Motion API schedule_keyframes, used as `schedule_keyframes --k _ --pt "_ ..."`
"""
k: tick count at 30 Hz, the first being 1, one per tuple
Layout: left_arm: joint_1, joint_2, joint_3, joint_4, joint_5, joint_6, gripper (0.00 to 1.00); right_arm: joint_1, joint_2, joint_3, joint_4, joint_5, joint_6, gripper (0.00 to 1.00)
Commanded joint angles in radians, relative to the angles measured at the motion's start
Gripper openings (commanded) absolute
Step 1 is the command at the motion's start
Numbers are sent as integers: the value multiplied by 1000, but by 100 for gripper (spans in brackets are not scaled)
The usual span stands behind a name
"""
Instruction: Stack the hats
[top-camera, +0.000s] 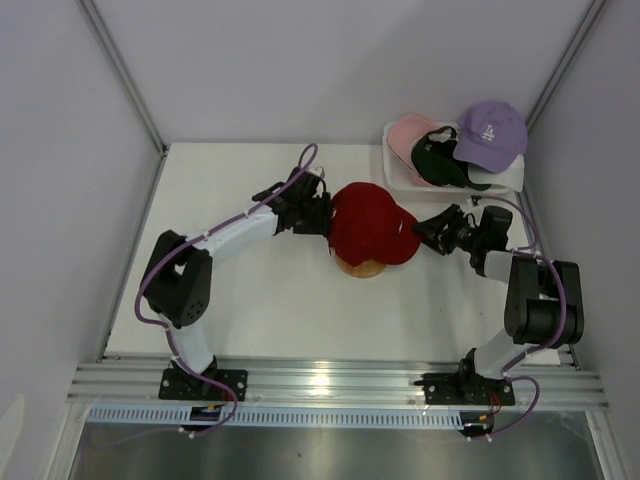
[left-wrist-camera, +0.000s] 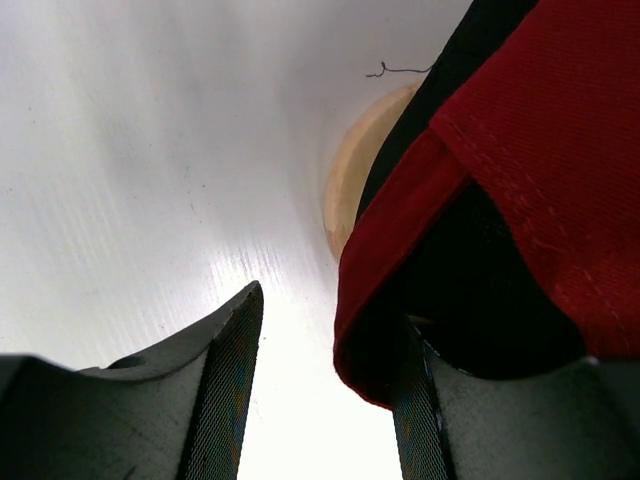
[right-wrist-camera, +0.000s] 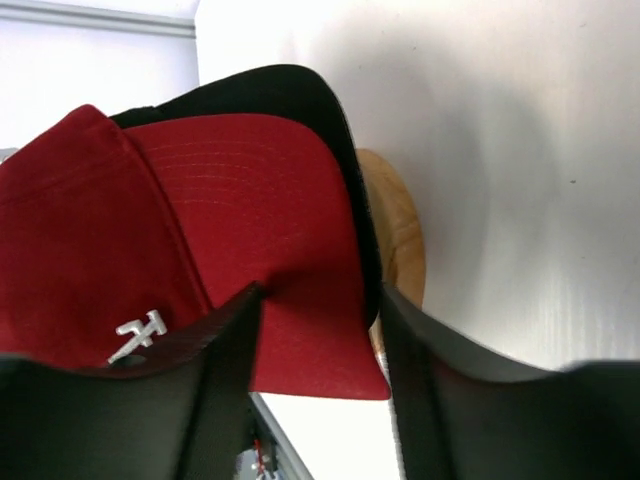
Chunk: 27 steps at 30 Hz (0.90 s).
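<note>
My left pincer (top-camera: 322, 214) has its fingers apart at the back edge of the red cap (top-camera: 372, 225). My right pincer (top-camera: 421, 232) is apart too, right at the tip of its brim. This cap sits on the wooden stand (top-camera: 360, 267) mid-table, while the pink cap (top-camera: 408, 135) and the lavender cap (top-camera: 490, 133) lie in the white basket (top-camera: 398, 184) at the far right corner.

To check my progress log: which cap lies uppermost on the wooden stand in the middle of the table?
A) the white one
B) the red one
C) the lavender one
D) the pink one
B: the red cap covers the wooden stand, while the lavender cap and the pink cap lie in the basket at the far right.
</note>
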Motion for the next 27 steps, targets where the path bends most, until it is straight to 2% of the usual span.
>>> schedule_keyframes --k 1,2,3,5,6,9,20,25,27 --pt "14 -32 35 -21 -19 23 53 10 19 1 99 -42 27 50" --pt "14 -32 34 -21 -19 21 54 10 17 3 91 -40 29 44" --pt "14 -34 34 -23 -19 23 53 7 16 7 59 -37 30 33" --pt "14 -36 35 -21 -25 23 53 2 6 18 39 -43 49 21" --pt "14 -37 34 -21 -26 23 53 -1 3 19 35 -46 61 12" --pt "14 -36 35 -20 -28 26 53 -1 -6 30 45 -69 132 0" --pt "14 -48 21 -18 -60 39 54 -58 -7 33 136 -63 331 0" --pt "14 -69 -3 -8 -51 35 54 -65 43 41 301 -77 537 0" --pt "14 -77 -22 0 -52 30 54 -55 51 81 228 -75 493 0"
